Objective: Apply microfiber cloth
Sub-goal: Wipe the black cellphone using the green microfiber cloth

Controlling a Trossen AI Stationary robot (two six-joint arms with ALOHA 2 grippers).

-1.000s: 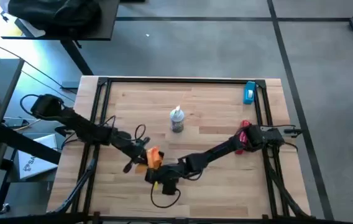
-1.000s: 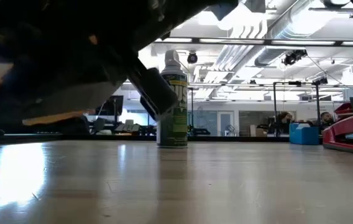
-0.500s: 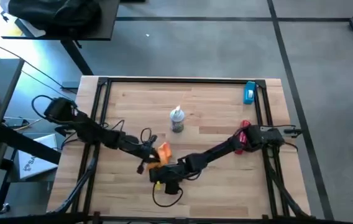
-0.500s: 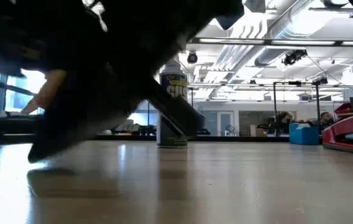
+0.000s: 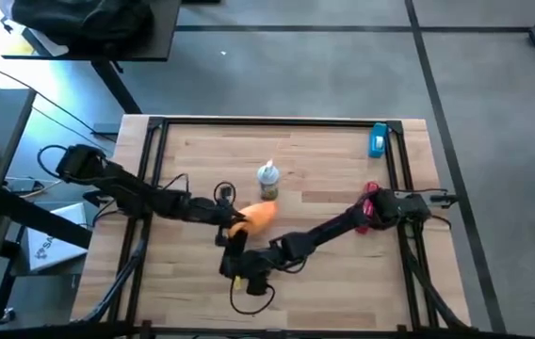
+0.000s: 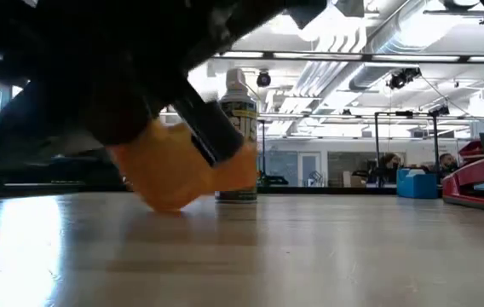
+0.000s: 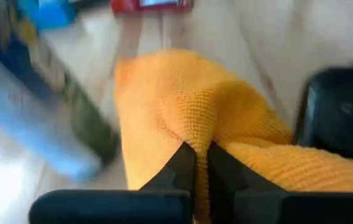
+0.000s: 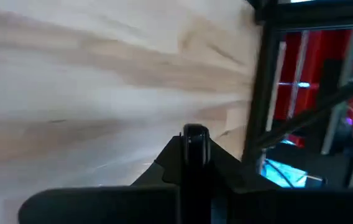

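Orange cloth is pinched between the pressed-together fingers of the left claw (image 7: 195, 163), which grips a fold of the microfiber cloth (image 7: 189, 112) near the middle of the counter (image 5: 324, 151), toward its front. In the high view the cloth (image 5: 256, 216) hangs bunched from that claw (image 5: 233, 223), just in front of the spray can (image 5: 267, 181). The low view shows the cloth (image 6: 178, 175) drooping, its lowest part at or almost at the wood; contact cannot be told for sure.

The right claw (image 5: 245, 273) sits close in front of the left one, low over the counter. Its wrist view shows the fingers (image 8: 195, 149) drawn tightly together, with bare wood and the black table frame beyond them; a thin object is caught between them. It is a black phone.

Farther out, a blue box (image 5: 378, 140) lies at the far right corner, and a red object (image 5: 369, 209) sits by the right arm's base.

To do this step well, the left arm probably needs to bring the cloth down so a broad face lies flat on the target surface, not just a bunched corner. The grip looks narrow, so a slow, level sweep should keep the fabric from slipping out. With the two claws so near each other and the can just behind, the path should stay short to avoid knocking either.
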